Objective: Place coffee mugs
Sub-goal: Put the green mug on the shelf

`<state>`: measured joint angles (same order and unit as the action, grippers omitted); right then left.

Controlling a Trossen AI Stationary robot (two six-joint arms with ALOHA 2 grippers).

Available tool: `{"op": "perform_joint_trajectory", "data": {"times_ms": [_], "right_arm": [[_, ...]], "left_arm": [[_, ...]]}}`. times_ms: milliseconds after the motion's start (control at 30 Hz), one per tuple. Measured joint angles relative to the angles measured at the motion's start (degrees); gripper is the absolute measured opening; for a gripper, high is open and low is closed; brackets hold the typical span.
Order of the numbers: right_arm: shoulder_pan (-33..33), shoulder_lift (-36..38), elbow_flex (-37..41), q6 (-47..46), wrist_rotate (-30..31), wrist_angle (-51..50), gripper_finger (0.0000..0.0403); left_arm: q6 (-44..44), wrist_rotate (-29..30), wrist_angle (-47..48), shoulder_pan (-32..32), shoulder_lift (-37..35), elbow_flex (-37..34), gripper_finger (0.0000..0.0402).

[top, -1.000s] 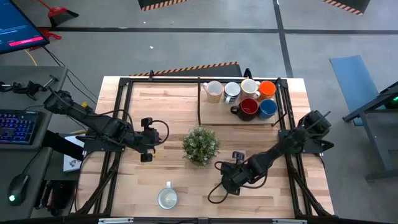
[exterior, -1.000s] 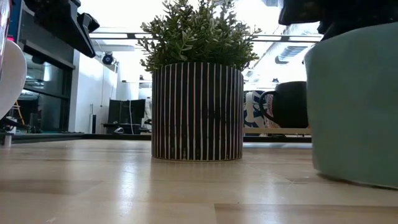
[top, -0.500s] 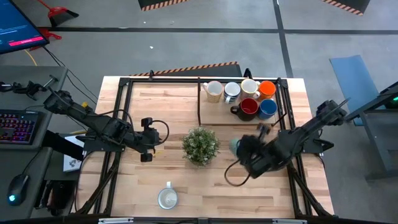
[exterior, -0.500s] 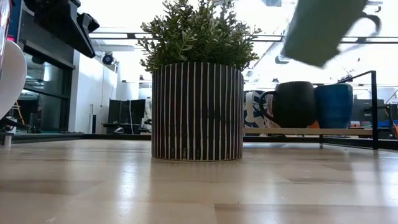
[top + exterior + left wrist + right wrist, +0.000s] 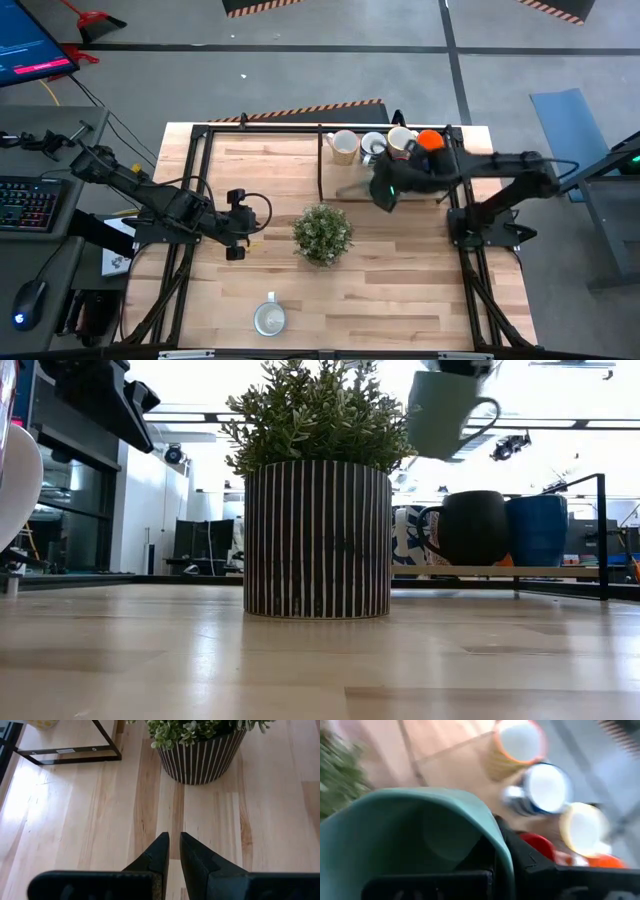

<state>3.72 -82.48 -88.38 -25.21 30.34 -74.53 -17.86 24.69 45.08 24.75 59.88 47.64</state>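
While I watch from overhead, the right gripper [image 5: 388, 188] sits above the wooden tray [image 5: 345, 183] at the table's far right, carrying the green mug [image 5: 381, 188] over the tray's front edge, just in front of the mug row. Behind it on the tray I see a cream mug [image 5: 343, 146], a white-and-blue mug [image 5: 372, 147], a pale mug [image 5: 401, 140] and an orange mug [image 5: 430, 140]. One white mug [image 5: 269, 318] stands alone near the table's front edge. The plant [image 5: 321, 232] is mid-table. The left gripper [image 5: 236, 224] waits beside the plant on its left side, holding nothing.

At table height, the green mug [image 5: 443, 412] hangs in the air, tilted, handle to the right, above the tray [image 5: 480, 571]. A dark-looking mug [image 5: 468, 527] and a blue mug [image 5: 537, 529] stand on the tray below it. The striped pot of the plant [image 5: 317, 540] fills the middle.

From the left wrist, the left gripper [image 5: 173, 840] has its fingers nearly together with a narrow gap and nothing between them, over bare table [image 5: 75, 835], pointing at the plant [image 5: 200, 755].

From the right wrist, badly blurred, the green mug [image 5: 415, 840] fills the view, rim toward the camera; the right gripper [image 5: 495, 860] seems clamped on its wall, one finger [image 5: 535, 865] outside. Beyond I make out the orange-rimmed mug [image 5: 517, 745], white-and-blue mug [image 5: 545, 787], pale mug [image 5: 582, 827] and a red mug [image 5: 537, 845].
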Motion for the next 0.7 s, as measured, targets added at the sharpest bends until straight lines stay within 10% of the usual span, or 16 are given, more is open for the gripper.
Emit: {"op": "perform_joint_trajectory", "data": {"times_ms": [133,700], "right_arm": [[-8.64,-0.64,0.69,5.40,-11.91,7.43,0.0000],[-15.00,-14.70,1.16,12.86,-16.98,10.55,0.0000]], "left_arm": [[-0.05,0.00,-0.58,0.00,0.00,0.00,0.0035],[-1.45,-0.03,-2.34,0.00,0.01,0.02,0.0035]]}}
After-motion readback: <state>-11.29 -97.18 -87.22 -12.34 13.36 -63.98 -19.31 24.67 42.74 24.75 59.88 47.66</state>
